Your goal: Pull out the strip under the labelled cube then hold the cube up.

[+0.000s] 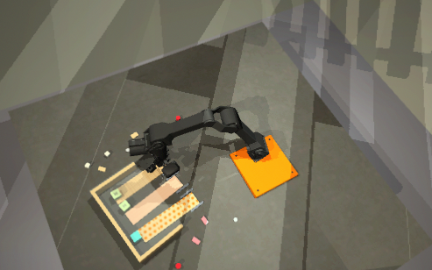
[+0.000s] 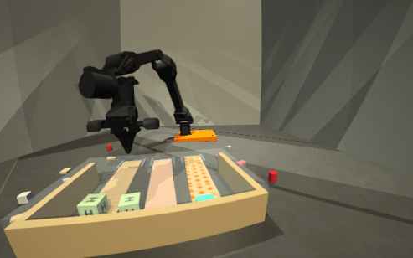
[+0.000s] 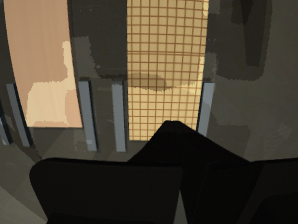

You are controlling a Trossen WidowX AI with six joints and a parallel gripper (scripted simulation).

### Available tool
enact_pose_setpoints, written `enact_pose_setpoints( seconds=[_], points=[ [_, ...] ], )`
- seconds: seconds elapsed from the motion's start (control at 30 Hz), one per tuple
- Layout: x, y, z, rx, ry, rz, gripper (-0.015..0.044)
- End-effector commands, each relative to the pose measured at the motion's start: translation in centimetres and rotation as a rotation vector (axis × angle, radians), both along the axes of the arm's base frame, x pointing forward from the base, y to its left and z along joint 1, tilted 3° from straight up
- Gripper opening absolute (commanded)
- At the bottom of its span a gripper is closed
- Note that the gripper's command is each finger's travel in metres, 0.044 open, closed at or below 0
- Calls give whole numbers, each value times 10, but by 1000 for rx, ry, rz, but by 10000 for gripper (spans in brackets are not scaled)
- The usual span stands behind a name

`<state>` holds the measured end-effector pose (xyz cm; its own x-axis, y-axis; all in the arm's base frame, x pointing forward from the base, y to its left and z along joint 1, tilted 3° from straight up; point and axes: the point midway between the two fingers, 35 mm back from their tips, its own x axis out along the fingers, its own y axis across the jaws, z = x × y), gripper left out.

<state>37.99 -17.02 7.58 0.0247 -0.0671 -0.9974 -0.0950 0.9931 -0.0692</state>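
The pincer (image 1: pixel 151 168) (image 2: pixel 128 152) (image 3: pixel 170 127) is fully closed with nothing between its tips, pointing down near the open end of the wooden frame (image 1: pixel 116 224) (image 2: pixel 145 228). In the wrist view its tips overlap the end of the grid-patterned strip (image 1: pixel 140 184) (image 2: pixel 121 180) (image 3: pixel 165 55). Inside the frame, two pale green cubes lettered H, one (image 1: pixel 116 194) (image 2: pixel 93 204) and another (image 1: pixel 124 205) (image 2: pixel 129 202), sit toward the frame's closed side; I cannot tell for certain which rests on that strip. The plain pinkish strip (image 1: pixel 153 201) (image 2: pixel 161 182) (image 3: pixel 42 65) lies in the frame's middle, between the grid-patterned strip and the dotted strip (image 1: pixel 169 216) (image 2: pixel 200 178). A turquoise piece (image 1: pixel 136 237) (image 2: pixel 204 198) sits by the dotted strip's inner end.
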Motion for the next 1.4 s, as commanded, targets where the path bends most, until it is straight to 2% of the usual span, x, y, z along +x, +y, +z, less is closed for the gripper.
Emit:
enact_pose_setpoints(
  seconds=[0.0, 0.57, 1.37],
  points=[
    [-1, 1, -10, 8, 5, 5, 0],
    [-4, -2, -37, 8, 5, 5, 0],
    [-4, -2, -38, 8, 5, 5, 0]
  ],
)
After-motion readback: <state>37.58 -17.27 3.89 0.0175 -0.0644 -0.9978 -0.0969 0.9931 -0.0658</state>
